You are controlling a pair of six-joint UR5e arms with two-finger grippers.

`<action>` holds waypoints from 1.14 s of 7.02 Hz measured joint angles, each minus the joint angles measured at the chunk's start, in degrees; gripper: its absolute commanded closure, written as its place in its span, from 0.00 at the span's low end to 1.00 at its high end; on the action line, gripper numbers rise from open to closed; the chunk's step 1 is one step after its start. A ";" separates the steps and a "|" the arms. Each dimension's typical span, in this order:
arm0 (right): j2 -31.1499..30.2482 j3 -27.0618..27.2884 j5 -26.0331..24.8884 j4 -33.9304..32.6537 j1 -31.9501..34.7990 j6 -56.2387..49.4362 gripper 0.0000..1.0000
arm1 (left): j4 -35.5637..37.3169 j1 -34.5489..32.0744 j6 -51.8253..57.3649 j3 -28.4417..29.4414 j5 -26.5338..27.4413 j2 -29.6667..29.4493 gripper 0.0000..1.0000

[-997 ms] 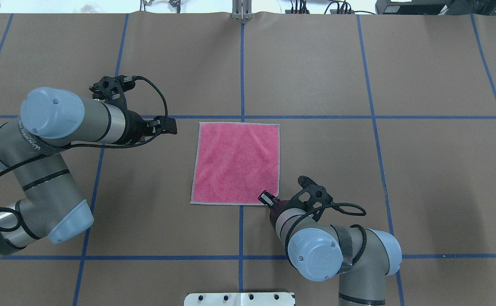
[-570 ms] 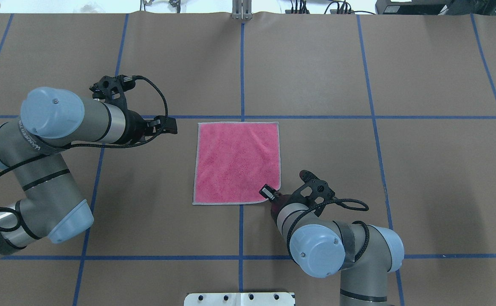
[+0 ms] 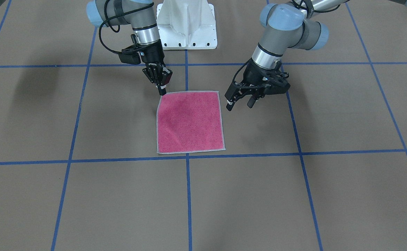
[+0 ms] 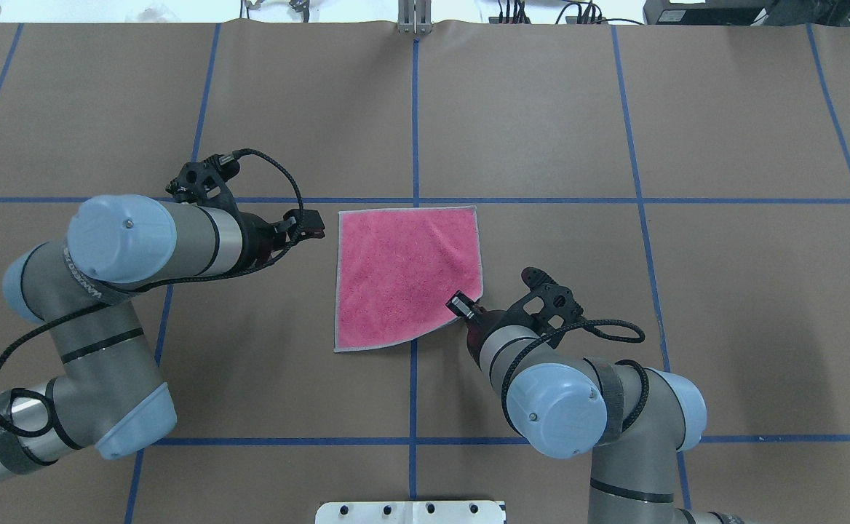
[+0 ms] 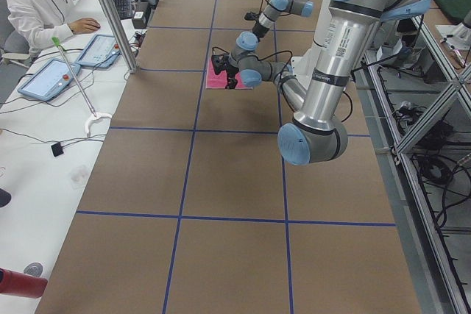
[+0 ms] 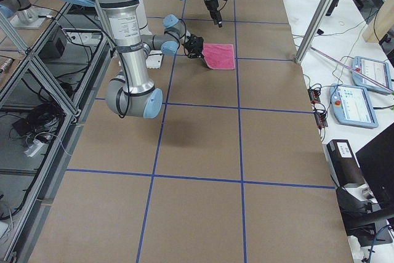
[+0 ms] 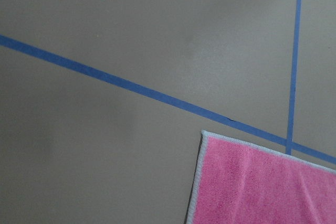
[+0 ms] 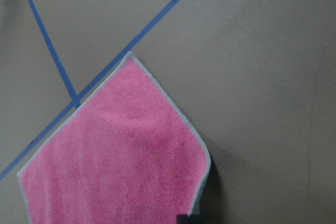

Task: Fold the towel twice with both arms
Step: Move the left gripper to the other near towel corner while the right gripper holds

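Observation:
The pink towel [image 4: 403, 273] lies flat on the brown table, its light grey hem showing; it also shows in the front view [image 3: 189, 122]. My right gripper [image 4: 463, 307] is shut on the towel's near-right corner and holds it raised, so the near edge curves up. In the front view the right gripper [image 3: 162, 91] pinches that corner. The right wrist view shows the towel [image 8: 121, 156] hanging from the grip. My left gripper [image 4: 313, 225] is open and empty, just left of the towel's far-left corner, apart from it; its jaws stand spread in the front view [image 3: 239, 104]. The left wrist view shows that corner [image 7: 252, 182].
Blue tape lines [image 4: 414, 109] divide the table into squares. The white pedestal base [image 3: 186, 24] stands at the robot's edge behind the towel. An operator [image 5: 44, 1] sits at a side desk with tablets, off the table.
My right gripper has lifted the towel's near-right corner and carried it away from the robot. My left arm has moved right, closer to the towel's left edge.

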 measured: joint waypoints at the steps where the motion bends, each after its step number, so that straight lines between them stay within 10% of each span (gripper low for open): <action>1: 0.00 0.05 -0.05 0.02 0.10 0.25 1.00 | 0.00 1.63 -5.62 -0.08 2.55 -0.04 0.02; 4: -0.02 0.09 -0.16 0.03 0.39 0.51 1.00 | 0.03 4.80 -18.95 -0.26 6.31 -0.09 0.04; 8: -0.09 0.02 -0.34 0.05 0.48 0.52 1.00 | 1.83 12.08 -20.38 -0.30 10.63 0.13 0.37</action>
